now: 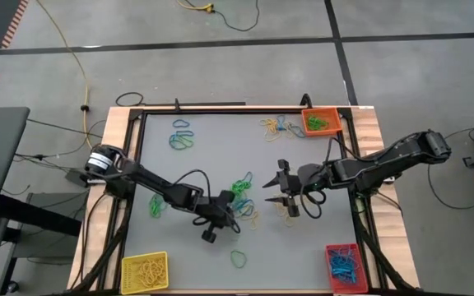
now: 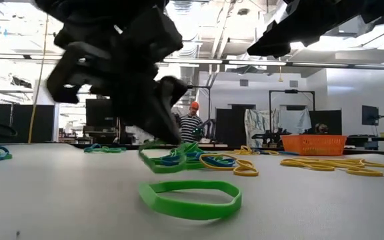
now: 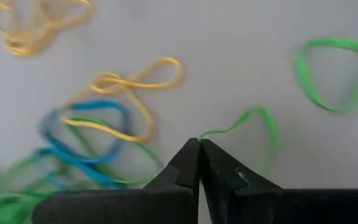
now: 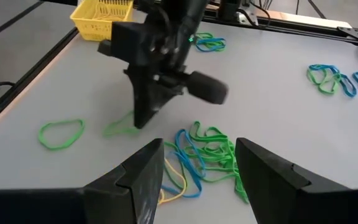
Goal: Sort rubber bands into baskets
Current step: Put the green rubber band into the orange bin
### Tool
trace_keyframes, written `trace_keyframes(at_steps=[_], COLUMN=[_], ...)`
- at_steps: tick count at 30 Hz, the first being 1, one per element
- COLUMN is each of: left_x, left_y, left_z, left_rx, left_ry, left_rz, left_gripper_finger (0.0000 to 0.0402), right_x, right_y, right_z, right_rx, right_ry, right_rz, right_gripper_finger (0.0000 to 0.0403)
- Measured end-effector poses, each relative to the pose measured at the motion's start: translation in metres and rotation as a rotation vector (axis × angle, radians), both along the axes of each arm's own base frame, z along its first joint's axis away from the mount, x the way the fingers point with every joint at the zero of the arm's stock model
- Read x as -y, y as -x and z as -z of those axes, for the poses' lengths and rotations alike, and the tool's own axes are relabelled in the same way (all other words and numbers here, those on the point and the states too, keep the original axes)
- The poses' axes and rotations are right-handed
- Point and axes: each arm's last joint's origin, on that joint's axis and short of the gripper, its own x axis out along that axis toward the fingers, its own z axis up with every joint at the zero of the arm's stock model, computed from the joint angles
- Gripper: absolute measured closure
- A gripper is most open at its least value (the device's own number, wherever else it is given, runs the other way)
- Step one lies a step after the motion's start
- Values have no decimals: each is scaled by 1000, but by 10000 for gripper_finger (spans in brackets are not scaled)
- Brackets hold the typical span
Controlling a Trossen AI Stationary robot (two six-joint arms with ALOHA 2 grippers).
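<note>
Left gripper (image 3: 199, 144) at frame centre-left, clamped on a green rubber band (image 3: 253, 121) at the edge of the mixed pile (image 1: 243, 197) mid-surface. Right gripper (image 1: 276, 187) just right of the pile, fingers spread, holding nothing. Yellow basket (image 1: 145, 271) lower left, orange basket (image 1: 321, 122) upper right, red basket (image 1: 343, 265) lower right.

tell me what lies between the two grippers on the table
A tangle of green, blue and yellow rubber bands lies between the shut left gripper and the open right gripper; the high view and right wrist view show it.
</note>
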Motion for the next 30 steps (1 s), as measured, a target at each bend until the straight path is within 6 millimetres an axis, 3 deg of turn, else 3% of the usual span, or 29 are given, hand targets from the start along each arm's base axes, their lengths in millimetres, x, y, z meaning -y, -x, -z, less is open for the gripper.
trace_keyframes(at_steps=[10,17,30], left_x=[-24,-37,-48], left_y=[-18,-32,-35], left_z=[-42,-63,-68], left_rx=[142,206,207], left_ry=[-165,-268,-414], left_rz=[-112,-165,-224], left_gripper_finger=[401,401,401], right_x=[-1,-3,25], right_y=[-4,-26,-38], right_z=[1,25,38], right_rx=[15,-1,-30], right_ry=[-28,-11,-107], right_rz=[12,7,160], right_gripper_finger=[173,173,173])
